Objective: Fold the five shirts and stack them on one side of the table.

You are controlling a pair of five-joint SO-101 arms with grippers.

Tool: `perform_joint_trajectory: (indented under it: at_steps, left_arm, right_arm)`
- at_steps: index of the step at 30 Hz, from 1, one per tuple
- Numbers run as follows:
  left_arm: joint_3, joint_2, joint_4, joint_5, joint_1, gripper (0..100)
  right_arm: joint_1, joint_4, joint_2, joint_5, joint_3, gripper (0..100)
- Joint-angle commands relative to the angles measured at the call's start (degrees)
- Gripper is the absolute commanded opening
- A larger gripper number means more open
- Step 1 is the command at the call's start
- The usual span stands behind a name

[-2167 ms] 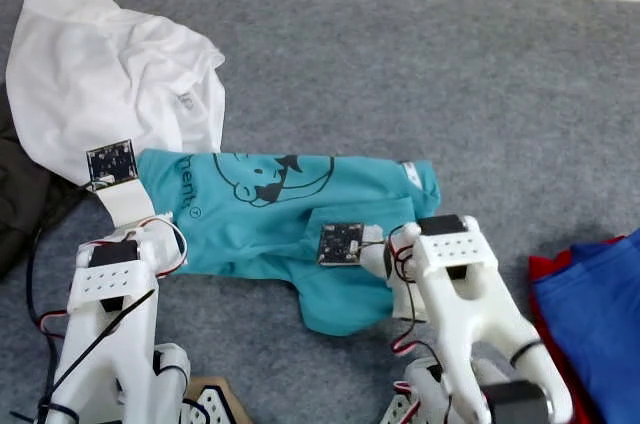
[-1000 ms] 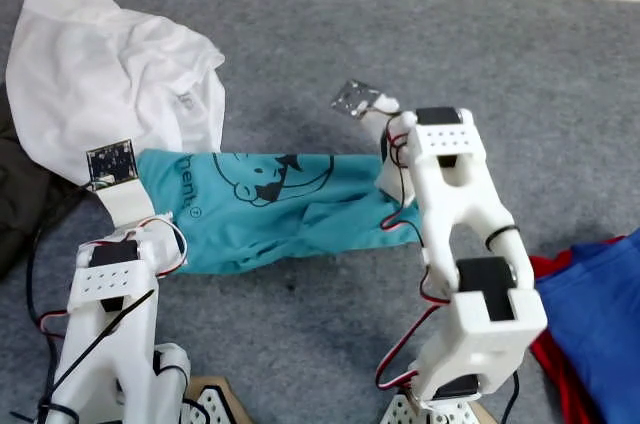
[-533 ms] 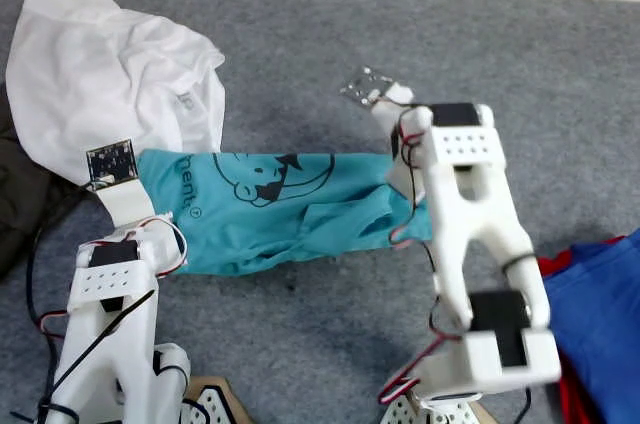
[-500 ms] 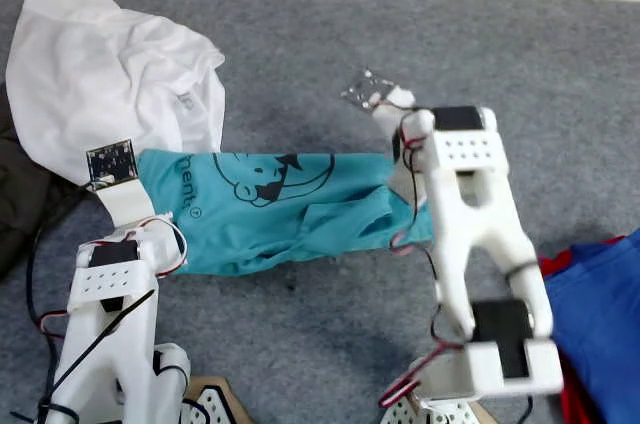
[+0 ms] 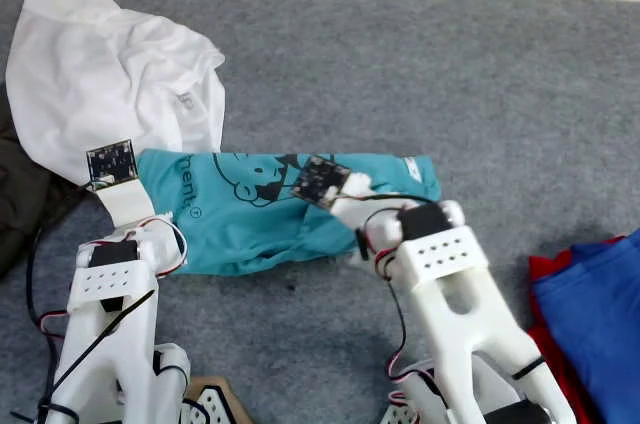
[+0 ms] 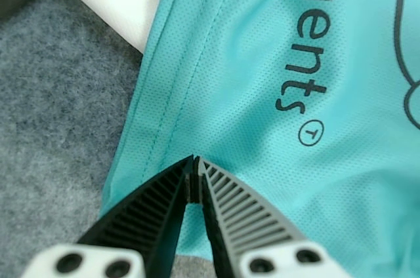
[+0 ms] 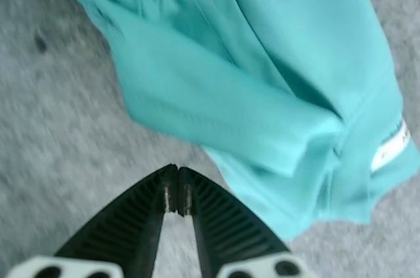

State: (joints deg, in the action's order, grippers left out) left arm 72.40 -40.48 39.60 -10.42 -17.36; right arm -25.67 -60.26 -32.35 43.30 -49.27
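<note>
Teal shirt (image 5: 232, 216) lies on the roomy grey felt table (image 5: 430, 74), left gripper (image 6: 192, 183) closed over its hem, right gripper (image 7: 177, 197) closed empty just off its folded edge.

I log: teal shirt (image 5: 230, 219), dark line drawing and lettering printed on it. White shirt (image 5: 100, 74) plain. Blue shirt (image 5: 595, 314), red shirt (image 5: 548, 266), both solid. Table (image 5: 450, 74) mottled grey. Left gripper (image 6: 192, 179), right gripper (image 7: 176, 189): black ribbed fingers, white bases.

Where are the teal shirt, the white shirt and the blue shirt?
teal shirt (image 5: 230, 234), high view, plain front below the print
white shirt (image 5: 110, 84), high view, middle of heap
blue shirt (image 5: 592, 316), high view, its flat top
</note>
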Motion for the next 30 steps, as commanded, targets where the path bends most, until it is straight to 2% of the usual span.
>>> perform_joint_trajectory:
  at_steps: [1,10,15,30]
  left_arm:
    - [-0.2,-0.4,-1.1,-0.1,0.6,1]
    - [-0.2,-0.4,-1.1,-0.1,0.6,1]
    - [-0.2,-0.4,-1.1,-0.1,0.5,1]
    - [-0.2,-0.4,-1.1,-0.1,0.6,1]
  right_arm:
    - [-4.4,2.1,-2.1,-3.3,0.0,0.8]
    - [-7.5,2.7,5.3,-4.1,0.5,0.8]
    - [-7.2,4.2,13.2,-8.4,6.4,0.8]
    - [-4.5,5.4,28.0,-8.6,25.5,0.8]
